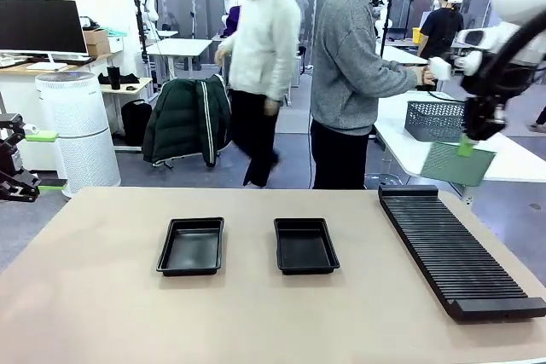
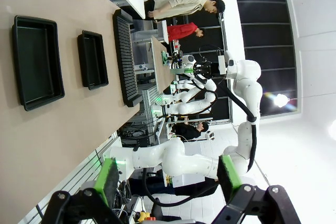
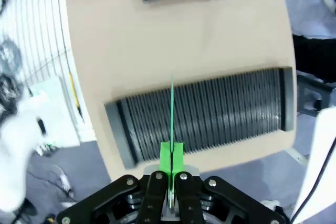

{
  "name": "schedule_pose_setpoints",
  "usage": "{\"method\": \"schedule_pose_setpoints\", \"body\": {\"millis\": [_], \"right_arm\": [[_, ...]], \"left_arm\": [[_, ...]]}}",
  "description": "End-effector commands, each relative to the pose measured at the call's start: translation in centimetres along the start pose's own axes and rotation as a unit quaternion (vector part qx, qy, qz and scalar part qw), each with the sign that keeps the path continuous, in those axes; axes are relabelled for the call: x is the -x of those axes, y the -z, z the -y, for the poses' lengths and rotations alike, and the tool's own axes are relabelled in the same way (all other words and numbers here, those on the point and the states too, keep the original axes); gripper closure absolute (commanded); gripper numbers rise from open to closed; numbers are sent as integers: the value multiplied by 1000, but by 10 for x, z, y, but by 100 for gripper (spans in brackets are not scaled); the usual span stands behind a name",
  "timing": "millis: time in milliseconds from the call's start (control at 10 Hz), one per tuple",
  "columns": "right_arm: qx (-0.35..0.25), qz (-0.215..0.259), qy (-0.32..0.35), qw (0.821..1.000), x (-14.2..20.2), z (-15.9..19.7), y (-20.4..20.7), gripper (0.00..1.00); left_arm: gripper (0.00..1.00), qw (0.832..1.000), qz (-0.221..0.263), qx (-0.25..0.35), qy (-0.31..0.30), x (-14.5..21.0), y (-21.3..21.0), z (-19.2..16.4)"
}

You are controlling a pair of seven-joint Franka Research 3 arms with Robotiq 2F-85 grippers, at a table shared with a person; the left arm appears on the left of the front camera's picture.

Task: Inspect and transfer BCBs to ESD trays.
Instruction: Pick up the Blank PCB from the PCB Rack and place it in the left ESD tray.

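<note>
Right gripper [image 3: 171,158]: my fingers are clamped flat on a green board [image 3: 171,98], gripped at its near edge, edge-on to me. The board hangs in the air above the slotted rack [image 3: 210,114]. Past the rack, two black trays [image 1: 189,272] [image 1: 307,270] sit side by side on the table [image 1: 102,313]. Left gripper [image 2: 168,182]: my fingers are spread wide, with the trays ahead of them.

Table [image 1: 94,313] is showing plain tan. Left ESD tray [image 1: 191,245] and right ESD tray [image 1: 305,245] are both reading glossy black. Rack [image 1: 456,253] on the right is showing black, finely ribbed. BCB [image 1: 448,166] in the right gripper [image 1: 466,148] is looking pale green. Right gripper and left gripper [image 2: 165,179] are showing black with green pads. Far basket [image 1: 435,120] is reading grey mesh.
</note>
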State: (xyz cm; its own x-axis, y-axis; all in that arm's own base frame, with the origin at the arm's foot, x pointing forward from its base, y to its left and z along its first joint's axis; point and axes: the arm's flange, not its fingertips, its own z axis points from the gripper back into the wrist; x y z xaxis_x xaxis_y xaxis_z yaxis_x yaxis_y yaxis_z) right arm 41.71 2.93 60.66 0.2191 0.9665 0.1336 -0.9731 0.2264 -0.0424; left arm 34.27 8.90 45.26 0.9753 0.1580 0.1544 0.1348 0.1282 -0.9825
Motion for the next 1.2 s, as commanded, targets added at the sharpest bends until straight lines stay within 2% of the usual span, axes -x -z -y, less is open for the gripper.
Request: {"method": "schedule_pose_setpoints", "body": {"millis": [0, 200, 300, 500, 700, 1000, 1100], "right_arm": [[-18, 30, 88, 995, -59, -5, -5, 99], [-35, 49, 165, 984, -110, -19, -3, 99], [-41, 62, 221, 973, -132, -24, 0, 99], [-64, 77, 278, 955, -160, -36, 12, 99], [-85, 90, 355, 927, -180, -45, 24, 99], [-111, 132, 465, 868, -202, -55, 50, 99], [-123, 142, 484, 855, -213, -56, 58, 99]], "left_arm": [[0, 1000, 2, 0, 0, 0, -1, 0], [0, 1000, 2, 0, 0, 0, -1, 0], [0, 1000, 2, 0, 0, 0, -1, 0], [0, 1000, 2, 0, 0, 0, -1, 0], [0, 1000, 2, 0, 0, 0, -1, 0], [0, 1000, 2, 0, 0, 0, -1, 0], [0, 1000, 2, 0, 0, 0, -1, 0]]}}
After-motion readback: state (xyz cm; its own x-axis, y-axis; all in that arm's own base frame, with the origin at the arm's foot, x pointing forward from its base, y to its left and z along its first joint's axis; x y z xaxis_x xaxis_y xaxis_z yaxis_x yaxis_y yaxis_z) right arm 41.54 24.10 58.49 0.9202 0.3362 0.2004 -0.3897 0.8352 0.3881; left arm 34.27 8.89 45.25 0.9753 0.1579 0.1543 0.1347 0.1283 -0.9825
